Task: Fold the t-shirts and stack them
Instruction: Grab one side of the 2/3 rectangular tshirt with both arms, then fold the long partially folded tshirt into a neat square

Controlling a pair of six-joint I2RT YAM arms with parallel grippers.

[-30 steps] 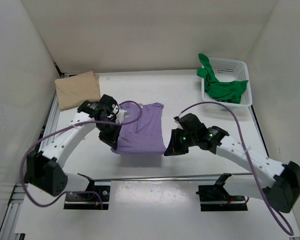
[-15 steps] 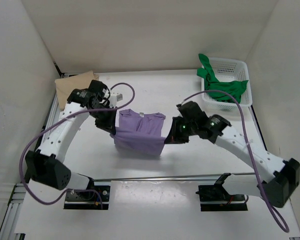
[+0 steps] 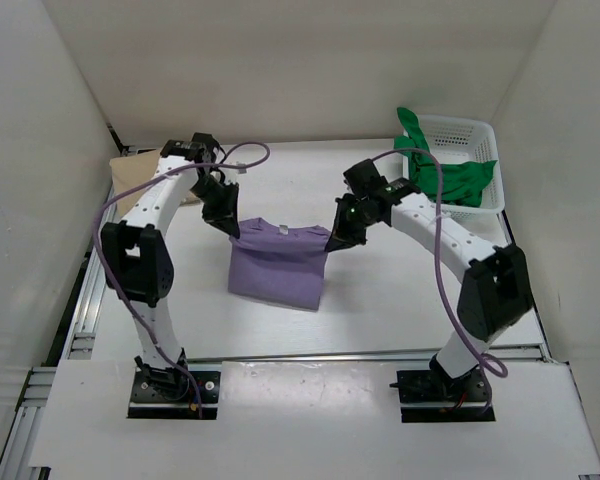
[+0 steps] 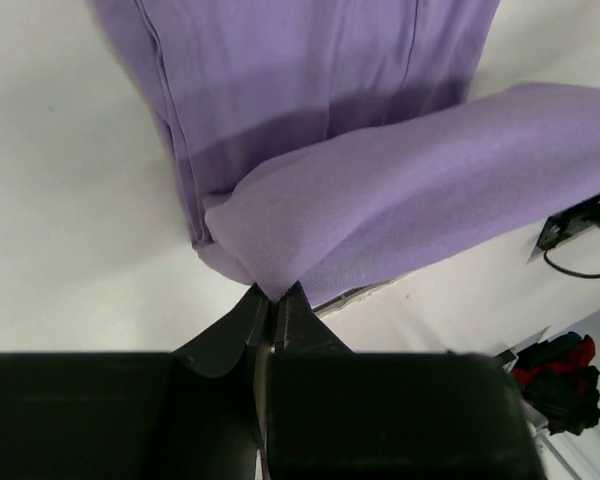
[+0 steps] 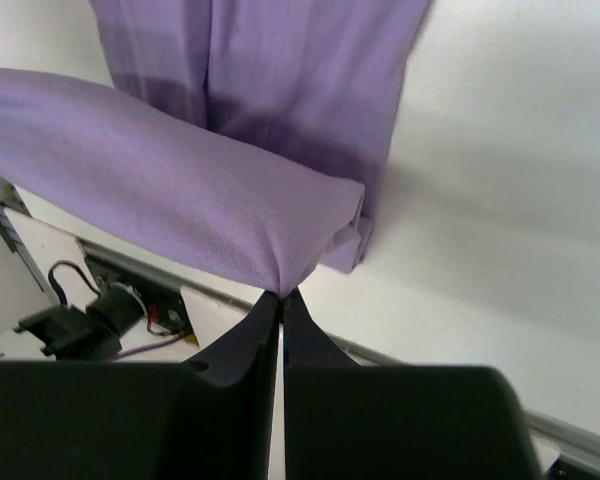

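The light purple t-shirt (image 3: 277,265) hangs lifted over the middle of the table, its lower part draped on the surface. My left gripper (image 3: 234,227) is shut on its left upper corner, and the pinched cloth (image 4: 270,285) shows at the fingertips in the left wrist view. My right gripper (image 3: 332,240) is shut on the right upper corner, where the fabric (image 5: 280,285) bunches at the tips. The tan t-shirt (image 3: 140,180) lies folded at the back left, partly behind my left arm. A bright green t-shirt (image 3: 445,175) is heaped in the white basket (image 3: 480,135).
The white mesh basket stands at the back right corner, with green cloth spilling over its left rim. White walls close in the table on three sides. A metal rail (image 3: 310,355) runs along the near edge.
Both arms have swung toward the back of the table, carrying the purple t-shirt's held edge along. The shirt still hangs between the grippers.
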